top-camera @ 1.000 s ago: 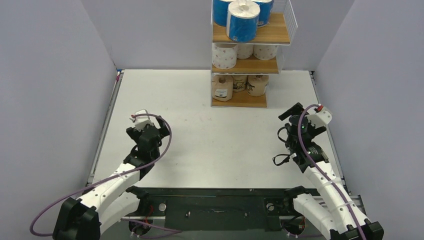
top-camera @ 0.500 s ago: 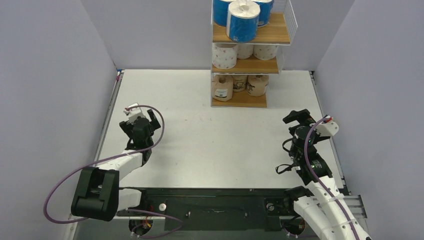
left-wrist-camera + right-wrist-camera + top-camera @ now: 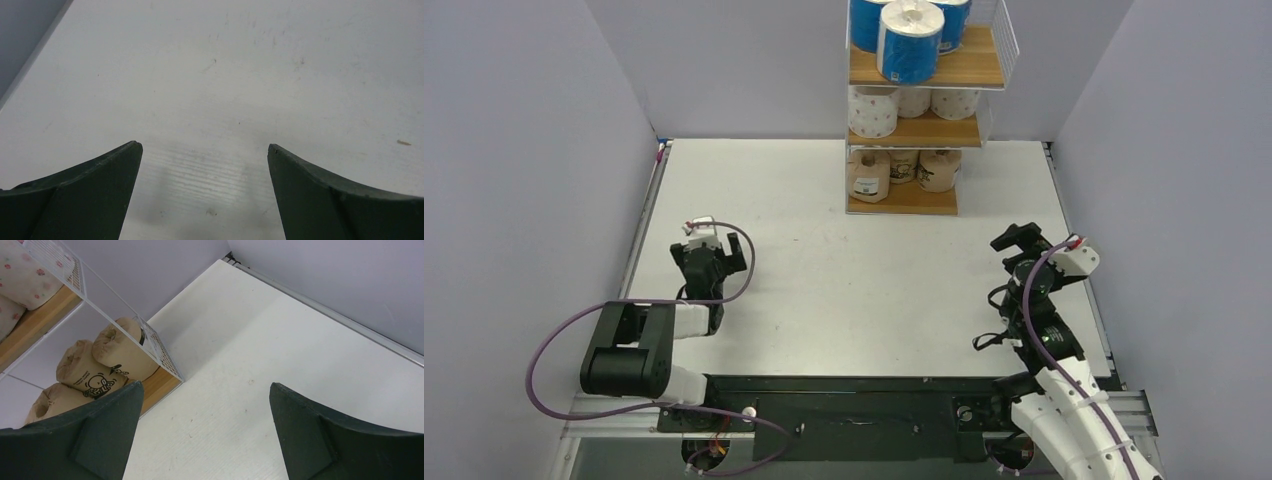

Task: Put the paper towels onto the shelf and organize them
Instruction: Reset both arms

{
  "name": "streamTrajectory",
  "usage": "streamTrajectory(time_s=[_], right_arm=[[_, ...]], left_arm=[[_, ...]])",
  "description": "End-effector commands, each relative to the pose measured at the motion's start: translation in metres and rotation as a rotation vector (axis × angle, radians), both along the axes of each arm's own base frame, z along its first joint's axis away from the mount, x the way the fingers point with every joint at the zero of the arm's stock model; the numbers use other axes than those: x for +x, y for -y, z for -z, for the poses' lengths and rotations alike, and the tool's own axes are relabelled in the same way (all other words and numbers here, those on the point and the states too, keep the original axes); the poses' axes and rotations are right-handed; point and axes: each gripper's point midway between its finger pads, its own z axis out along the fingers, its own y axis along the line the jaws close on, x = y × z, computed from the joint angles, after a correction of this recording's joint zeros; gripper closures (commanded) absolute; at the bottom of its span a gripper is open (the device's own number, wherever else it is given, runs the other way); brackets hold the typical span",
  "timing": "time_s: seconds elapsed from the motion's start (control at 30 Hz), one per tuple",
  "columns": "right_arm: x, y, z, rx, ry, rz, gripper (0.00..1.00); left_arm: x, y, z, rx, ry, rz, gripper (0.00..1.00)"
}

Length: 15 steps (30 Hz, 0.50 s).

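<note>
From above, the paper towels (image 3: pixel 910 42) are sitting on all three tiers of the shelf (image 3: pixel 979 65), with the left end effector (image 3: pixel 716 262) and right end effector (image 3: pixel 1021 240) both gaping, holding nothing — the left wrist is seeing only desk (image 3: pixel 250 60); the right wrist is facing the shelf, where a stray swing risks toppling rolls.

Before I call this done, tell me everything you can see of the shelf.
The shelf is a three-tier rack with a white wire frame, mesh sides and light-brown wooden boards. It stands upright on the table at its far edge, right of centre, close to the back wall; contact there cannot be told. Three blue rolls sit on the top board, three white pink-dotted rolls on the middle and three brown labelled rolls on the bottom. The picture cuts off its top.
</note>
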Motion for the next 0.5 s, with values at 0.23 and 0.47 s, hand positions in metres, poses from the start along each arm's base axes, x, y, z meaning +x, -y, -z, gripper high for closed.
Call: streamTrajectory(time_s=[0.23, 0.47], right_arm=[[0.021, 0.015, -0.016, -0.089, 0.074, 0.065, 0.08], [0.032, 0.054, 0.005, -0.428, -0.119, 0.217, 0.08]], left_arm=[[0.001, -0.008, -0.024, -0.015, 0.177, -0.051, 0.04], [0.0, -0.005, -0.025, -0.007, 0.182, -0.048, 0.04]])
